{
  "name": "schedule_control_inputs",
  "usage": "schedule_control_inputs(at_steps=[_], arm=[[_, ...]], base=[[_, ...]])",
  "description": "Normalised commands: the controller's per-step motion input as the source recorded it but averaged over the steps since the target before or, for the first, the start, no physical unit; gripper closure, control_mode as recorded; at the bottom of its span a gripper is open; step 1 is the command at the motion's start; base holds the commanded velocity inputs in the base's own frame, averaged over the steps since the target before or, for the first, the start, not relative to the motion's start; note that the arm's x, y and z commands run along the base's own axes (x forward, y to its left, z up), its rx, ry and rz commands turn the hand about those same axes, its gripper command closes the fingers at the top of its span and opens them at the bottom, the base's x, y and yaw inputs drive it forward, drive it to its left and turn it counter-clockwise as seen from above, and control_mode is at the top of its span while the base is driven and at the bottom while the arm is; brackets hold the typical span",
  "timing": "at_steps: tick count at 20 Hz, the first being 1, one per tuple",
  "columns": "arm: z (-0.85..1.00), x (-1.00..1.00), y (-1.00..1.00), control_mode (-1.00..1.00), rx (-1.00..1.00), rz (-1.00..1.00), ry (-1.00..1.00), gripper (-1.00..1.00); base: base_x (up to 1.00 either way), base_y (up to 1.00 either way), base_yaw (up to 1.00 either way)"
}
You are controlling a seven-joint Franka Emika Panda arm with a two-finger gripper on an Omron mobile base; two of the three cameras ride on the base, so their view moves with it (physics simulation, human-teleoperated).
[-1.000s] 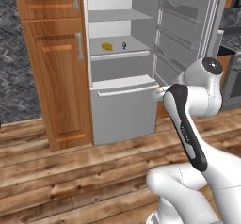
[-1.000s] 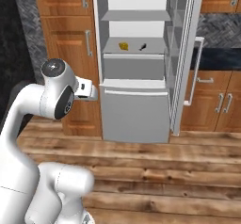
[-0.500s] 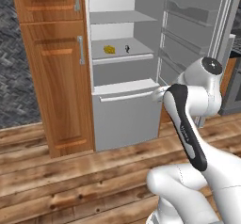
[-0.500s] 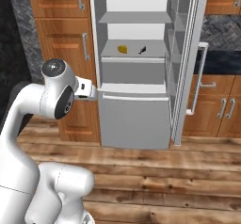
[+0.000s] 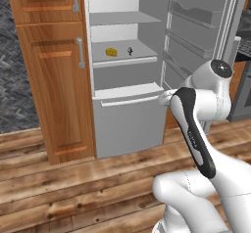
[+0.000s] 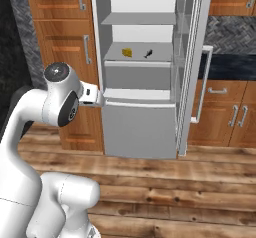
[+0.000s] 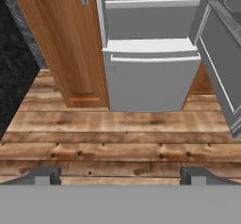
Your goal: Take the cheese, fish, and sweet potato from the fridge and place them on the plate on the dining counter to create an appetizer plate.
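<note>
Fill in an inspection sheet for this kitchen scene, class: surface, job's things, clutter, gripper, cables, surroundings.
Surface: wooden plank floor.
Job's things: fridge open; cheese and fish side by side on one middle shelf, apart; sweet potato, plate nothing seen.
Clutter: nothing seen.
Gripper: gripper open, empty, well short of the fridge.
Cables: nothing seen.
Surroundings: wooden cabinets beside the fridge; black counter along the wall.

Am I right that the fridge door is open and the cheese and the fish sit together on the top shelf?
Not quite. The fridge is open, but the cheese and fish sit on the second shelf down; the top shelf is bare, as the right base view shows.
</note>
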Motion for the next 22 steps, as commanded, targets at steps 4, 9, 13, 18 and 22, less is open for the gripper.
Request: schedule_control_inputs(at_steps=[4,9,13,18,22], arm=[[0.0,0.0,0.0,1.0,0.0,0.0,0.0,-1.0],[0.0,0.0,0.0,1.0,0.0,0.0,0.0,-1.0],[0.0,0.0,0.0,1.0,0.0,0.0,0.0,-1.0],[0.0,0.0,0.0,1.0,0.0,0.0,0.0,-1.0],[0.0,0.0,0.0,1.0,0.0,0.0,0.0,-1.0]], base=[[0.24,-0.29,0.12],[0.37,-0.18,0.14],[0.51,-0.14,0.13],[0.62,-0.21,0.11],[0.56,-0.26,0.09]])
